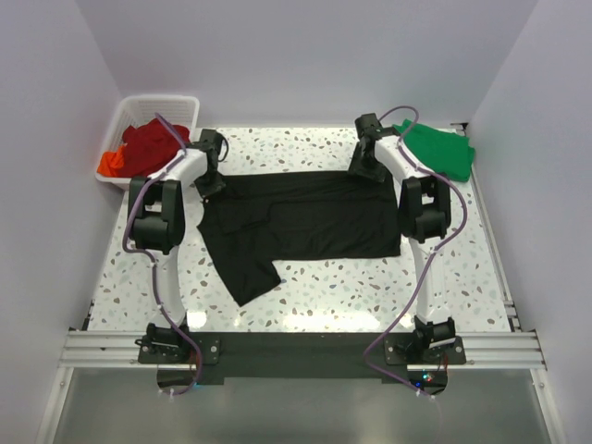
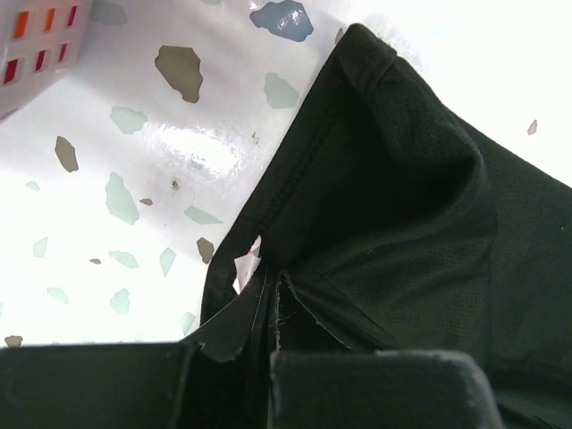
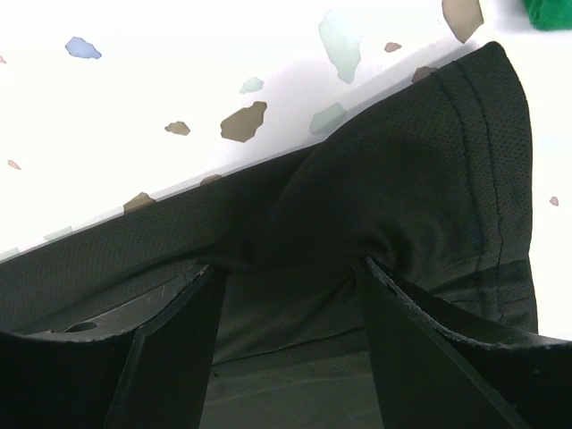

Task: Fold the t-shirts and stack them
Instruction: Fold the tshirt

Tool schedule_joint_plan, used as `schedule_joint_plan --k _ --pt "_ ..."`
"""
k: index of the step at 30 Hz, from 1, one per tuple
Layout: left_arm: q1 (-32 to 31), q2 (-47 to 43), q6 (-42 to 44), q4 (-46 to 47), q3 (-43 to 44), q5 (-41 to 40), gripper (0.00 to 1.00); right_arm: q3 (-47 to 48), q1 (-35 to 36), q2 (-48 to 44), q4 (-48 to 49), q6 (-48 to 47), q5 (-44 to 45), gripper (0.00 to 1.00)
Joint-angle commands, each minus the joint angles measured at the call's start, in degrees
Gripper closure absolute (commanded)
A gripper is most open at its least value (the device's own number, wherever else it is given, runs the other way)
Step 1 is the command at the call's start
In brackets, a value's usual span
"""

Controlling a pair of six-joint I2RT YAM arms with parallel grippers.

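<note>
A black t-shirt (image 1: 305, 222) lies spread on the speckled table, one sleeve pointing to the near left. My left gripper (image 1: 213, 180) is at its far left corner and is shut on a pinch of the black fabric (image 2: 420, 206). A small white tag (image 2: 246, 266) shows right by the fingertips. My right gripper (image 1: 367, 169) is at the far right corner with its jaws wide apart. Its tips press into the shirt (image 3: 402, 179), and a ridge of cloth bunches between them. A green t-shirt (image 1: 439, 148) lies at the back right.
A white slatted basket (image 1: 166, 100) at the back left corner holds a dark red t-shirt (image 1: 153, 139) and an orange one (image 1: 113, 163). White walls close in the table on three sides. The arms' bases and a metal rail run along the near edge.
</note>
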Motion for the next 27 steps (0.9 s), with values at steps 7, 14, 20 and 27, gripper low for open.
schedule_joint_plan --k 7,14,20,27 --pt "1.27 -6.94 2.3 0.41 -2.45 1.17 1.0 -4.9 -0.65 -4.01 -1.27 -0.28 2.0 0.37" --pt "1.1 -10.47 3.61 4.28 -0.7 5.21 1.0 -6.05 1.99 -8.85 -0.38 -1.25 2.61 0.36" --pt "0.92 -4.24 5.73 3.94 6.5 8.99 1.0 -1.14 4.01 -8.33 -1.17 -2.21 2.96 0.35" --pt "0.74 0.69 6.6 4.89 10.12 11.89 0.86 5.55 6.12 -5.87 -1.88 -3.88 1.73 0.34"
